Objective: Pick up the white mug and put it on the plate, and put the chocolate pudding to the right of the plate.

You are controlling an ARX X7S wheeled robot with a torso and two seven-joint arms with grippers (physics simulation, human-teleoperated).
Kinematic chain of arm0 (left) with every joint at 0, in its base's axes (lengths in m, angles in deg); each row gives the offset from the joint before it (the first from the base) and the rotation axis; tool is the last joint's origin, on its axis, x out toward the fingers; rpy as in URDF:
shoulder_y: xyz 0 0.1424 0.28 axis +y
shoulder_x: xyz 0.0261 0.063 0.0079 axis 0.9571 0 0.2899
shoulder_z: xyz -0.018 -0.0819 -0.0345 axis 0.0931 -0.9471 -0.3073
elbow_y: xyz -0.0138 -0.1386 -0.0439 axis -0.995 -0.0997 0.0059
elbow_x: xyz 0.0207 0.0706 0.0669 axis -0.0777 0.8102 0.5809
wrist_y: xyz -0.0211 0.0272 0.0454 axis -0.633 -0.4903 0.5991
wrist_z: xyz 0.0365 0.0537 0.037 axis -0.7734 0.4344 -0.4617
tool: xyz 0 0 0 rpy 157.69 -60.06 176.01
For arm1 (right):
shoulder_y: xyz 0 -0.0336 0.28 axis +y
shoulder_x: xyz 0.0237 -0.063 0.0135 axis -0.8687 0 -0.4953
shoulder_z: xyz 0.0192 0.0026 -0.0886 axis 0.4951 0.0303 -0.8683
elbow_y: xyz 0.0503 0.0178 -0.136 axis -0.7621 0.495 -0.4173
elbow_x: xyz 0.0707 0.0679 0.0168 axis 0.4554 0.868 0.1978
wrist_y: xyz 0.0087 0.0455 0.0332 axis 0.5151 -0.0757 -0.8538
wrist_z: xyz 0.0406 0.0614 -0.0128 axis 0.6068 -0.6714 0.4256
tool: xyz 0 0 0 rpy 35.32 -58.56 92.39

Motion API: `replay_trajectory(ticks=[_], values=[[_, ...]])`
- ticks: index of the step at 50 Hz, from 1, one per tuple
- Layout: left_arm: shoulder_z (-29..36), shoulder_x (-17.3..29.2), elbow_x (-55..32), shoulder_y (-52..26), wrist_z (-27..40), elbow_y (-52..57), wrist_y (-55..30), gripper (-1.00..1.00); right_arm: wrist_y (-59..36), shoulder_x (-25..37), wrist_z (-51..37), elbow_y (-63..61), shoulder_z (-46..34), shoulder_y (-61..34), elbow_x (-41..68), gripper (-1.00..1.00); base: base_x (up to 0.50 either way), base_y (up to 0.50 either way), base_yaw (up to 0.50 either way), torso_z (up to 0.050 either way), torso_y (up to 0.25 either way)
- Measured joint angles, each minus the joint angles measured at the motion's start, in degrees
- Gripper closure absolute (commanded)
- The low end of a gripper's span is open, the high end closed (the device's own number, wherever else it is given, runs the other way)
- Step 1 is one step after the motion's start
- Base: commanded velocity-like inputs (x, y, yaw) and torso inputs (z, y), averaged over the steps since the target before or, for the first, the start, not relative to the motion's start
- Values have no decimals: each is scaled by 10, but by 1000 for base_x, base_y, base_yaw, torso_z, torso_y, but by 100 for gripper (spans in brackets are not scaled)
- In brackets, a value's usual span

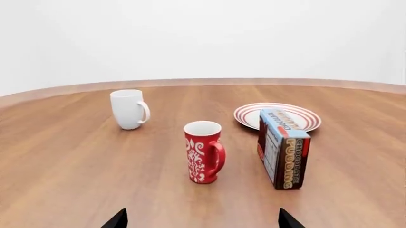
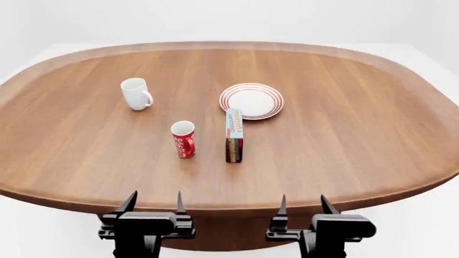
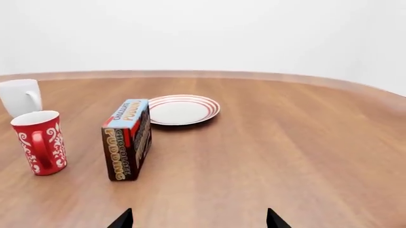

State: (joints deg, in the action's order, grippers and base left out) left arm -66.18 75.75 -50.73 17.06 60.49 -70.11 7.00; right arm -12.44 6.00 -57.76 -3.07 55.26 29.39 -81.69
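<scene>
The white mug (image 2: 136, 93) is plain glossy white ceramic with no markings, slightly wider at the rim than at the base, and its single loop handle turns toward the plate side. It stands upright on the wooden surface (image 2: 344, 145), toward the far left part, well apart from everything else.

The plate (image 2: 252, 100) is round and white with thin concentric red rings circling its rim, clearly wider than either mug. It lies flat near the middle of the surface, a little toward the far edge, with nothing on it.

The chocolate pudding (image 2: 234, 135) is a small slim carton resting on one narrow side. Its top face is light blue with orange lettering, and the dark brown end toward the near edge carries "CHOCOLATE PUDDING" in pale letters with a red patch. It sits just on the near side of the plate; its far end comes close to the plate's rim, and whether they touch cannot be told.

A red mug (image 2: 184, 138) with white ornament stands upright beside the carton, on the white mug's side, apart from both.

The left gripper (image 2: 154, 207) and right gripper (image 2: 302, 207) hang at the near edge of the surface, just off the wood. Each has its two dark fingers spread wide, with nothing between them.
</scene>
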Motion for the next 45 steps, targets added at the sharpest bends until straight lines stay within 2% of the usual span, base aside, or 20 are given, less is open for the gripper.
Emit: replay_trajectory(ticks=[5, 21, 40, 45], values=[[-2, 8, -6, 7, 6, 41, -1, -100, -6, 6, -9, -33, 3, 4, 6, -100, 0, 0, 0, 0, 0], [-67, 52, -5, 42, 52, 293, -27, -100, -14, 35, -61, -261, 70, 27, 39, -100, 0, 0, 0, 0, 0], [-166, 82, -14, 68, 94, 410, -2, -100, 26, 55, -99, -402, 130, 41, 53, -100, 21, 0, 0, 0, 0], [-182, 83, -13, 73, 103, 424, 14, -100, 50, 57, -103, -424, 137, 47, 50, -100, 462, -16, 0, 0, 0]])
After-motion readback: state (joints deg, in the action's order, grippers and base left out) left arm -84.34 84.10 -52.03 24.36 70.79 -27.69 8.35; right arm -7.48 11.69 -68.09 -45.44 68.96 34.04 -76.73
